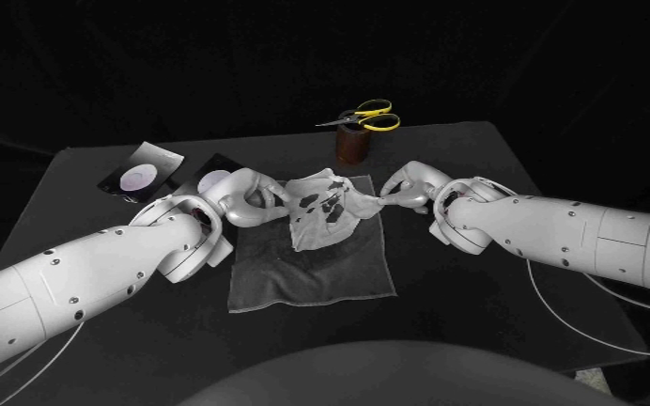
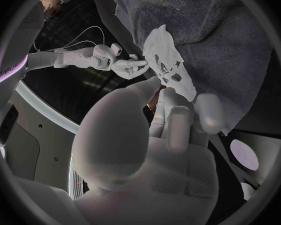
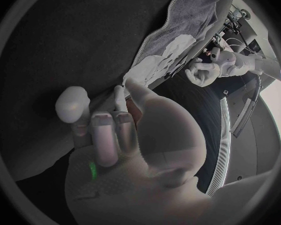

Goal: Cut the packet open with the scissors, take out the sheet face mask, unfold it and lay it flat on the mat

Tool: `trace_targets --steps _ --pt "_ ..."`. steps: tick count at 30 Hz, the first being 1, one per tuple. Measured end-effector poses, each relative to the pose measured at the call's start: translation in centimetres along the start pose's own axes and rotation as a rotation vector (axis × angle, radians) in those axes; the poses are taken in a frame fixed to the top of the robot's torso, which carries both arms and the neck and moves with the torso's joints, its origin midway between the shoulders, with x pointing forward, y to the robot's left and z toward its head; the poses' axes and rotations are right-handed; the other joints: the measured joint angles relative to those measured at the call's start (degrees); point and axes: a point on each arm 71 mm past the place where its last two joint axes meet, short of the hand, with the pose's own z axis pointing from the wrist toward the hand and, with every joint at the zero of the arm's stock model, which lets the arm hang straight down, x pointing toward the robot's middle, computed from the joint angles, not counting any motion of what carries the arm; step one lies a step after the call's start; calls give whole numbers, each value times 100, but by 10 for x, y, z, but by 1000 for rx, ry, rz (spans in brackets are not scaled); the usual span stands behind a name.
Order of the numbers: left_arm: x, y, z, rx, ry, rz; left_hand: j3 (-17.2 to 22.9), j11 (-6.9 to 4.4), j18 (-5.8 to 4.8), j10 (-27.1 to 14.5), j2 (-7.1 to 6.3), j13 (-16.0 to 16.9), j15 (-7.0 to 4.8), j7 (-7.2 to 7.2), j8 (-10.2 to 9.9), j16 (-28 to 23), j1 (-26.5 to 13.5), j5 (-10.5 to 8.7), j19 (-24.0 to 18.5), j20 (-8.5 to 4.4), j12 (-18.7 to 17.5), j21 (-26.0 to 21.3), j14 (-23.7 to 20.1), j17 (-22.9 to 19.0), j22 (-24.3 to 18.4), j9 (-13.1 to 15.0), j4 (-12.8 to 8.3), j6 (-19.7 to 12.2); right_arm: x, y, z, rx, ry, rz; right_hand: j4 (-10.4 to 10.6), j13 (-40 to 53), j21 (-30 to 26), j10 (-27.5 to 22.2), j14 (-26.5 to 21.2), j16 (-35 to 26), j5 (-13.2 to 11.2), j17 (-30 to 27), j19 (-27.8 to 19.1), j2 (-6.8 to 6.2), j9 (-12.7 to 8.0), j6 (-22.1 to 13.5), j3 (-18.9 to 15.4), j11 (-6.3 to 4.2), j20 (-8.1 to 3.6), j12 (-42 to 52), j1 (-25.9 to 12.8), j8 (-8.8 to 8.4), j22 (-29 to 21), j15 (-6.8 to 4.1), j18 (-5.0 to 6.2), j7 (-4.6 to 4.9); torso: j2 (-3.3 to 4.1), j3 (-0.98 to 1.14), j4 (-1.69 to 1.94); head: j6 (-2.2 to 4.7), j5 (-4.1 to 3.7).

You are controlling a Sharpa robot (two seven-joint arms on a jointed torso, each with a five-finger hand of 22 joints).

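At the far left of the counter [image 1: 68,190] the cut packet [image 1: 144,169] is lying in two dark pieces, the nearer one just beside the left hand [image 1: 244,199]. That hand is at the left edge of the face mask [image 1: 325,207], fingers part open, not holding it, its arm reaching in low along the mat's left side. The face mask is hanging from the right hand over the far half of the grey mat [image 1: 312,279]; I cannot tell whether its drooping lower edge is touching. Behind it, yellow-handled scissors [image 1: 363,119] are standing in a brown cup [image 1: 352,147]. The right hand [image 1: 413,190] is gripping the mask's right edge, fingers clamped on it, arm angling in from the right.
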Motion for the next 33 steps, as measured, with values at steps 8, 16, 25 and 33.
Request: trace_targets --steps 8,16,25,33 --pt "0 1 -1 -8 5 -1 0 -20 0 20 0 7 0 0 0 0 0 0 0 0 0 0 0 15 12 0 0 0 1 1 2 -1 0 -4 0 -1 0 0 0 0 0 4 0 0 -3 0 0 0 0 -2 0 7 3 1 -27 -1 0 0 -3 0 -3" --pt "1 1 -1 -11 9 -2 0 -19 0 20 0 10 0 0 0 0 0 0 0 0 27 0 0 25 16 0 0 0 1 2 5 -6 1 -24 -43 -4 0 13 -1 -1 0 4 -1 33 -9 157 43 -14 0 -10 32 13 3 1 -29 -34 0 3 -4 0 -5" --pt "1 2 -1 -13 11 -2 0 -19 0 19 0 13 0 -1 0 0 0 0 0 0 27 0 0 41 23 0 0 -1 2 4 5 -24 2 -78 -233 -1 45 -3 13 -17 0 3 60 196 0 631 197 -228 -85 -16 244 225 1 -158 -31 -279 0 2 -4 0 -15" --pt "1 2 -1 -15 11 -2 0 -22 0 59 0 20 0 -1 0 0 0 0 0 0 27 0 0 41 22 0 0 0 3 7 4 -48 -1 -140 -312 0 206 11 5 0 -6 -2 105 228 40 729 265 -317 -148 1 302 321 -1 -252 -32 -377 -1 2 -4 0 -8"
